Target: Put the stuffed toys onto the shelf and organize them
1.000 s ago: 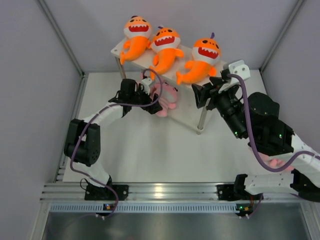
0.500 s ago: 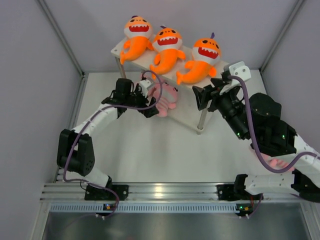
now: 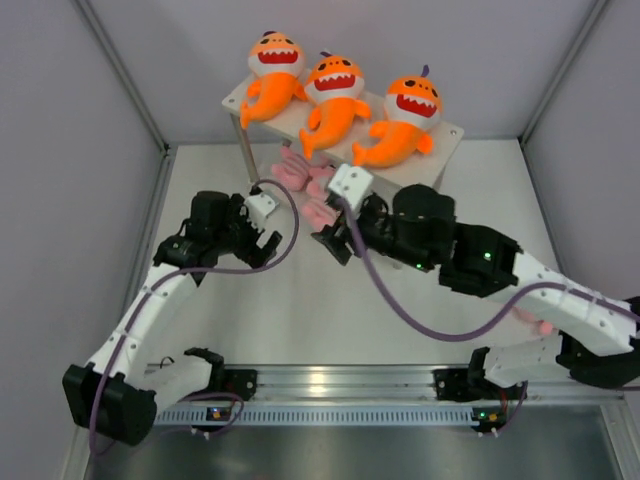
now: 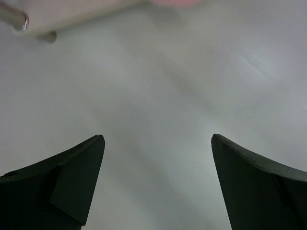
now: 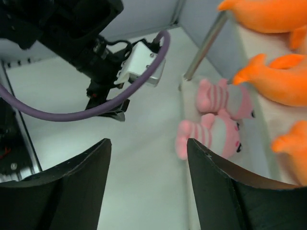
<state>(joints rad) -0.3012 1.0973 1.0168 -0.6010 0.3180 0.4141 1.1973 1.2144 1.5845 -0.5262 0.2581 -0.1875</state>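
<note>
Sharks (image 3: 335, 95) sit atop the shelf (image 3: 450, 136), pink plushes (image 5: 216, 134) beneath.

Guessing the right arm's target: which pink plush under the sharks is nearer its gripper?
The pink plush lower in the right wrist view; the other lies beyond it, by the shelf leg.

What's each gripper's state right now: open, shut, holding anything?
Left gripper: open, holding nothing.
Right gripper: open, holding nothing.
</note>
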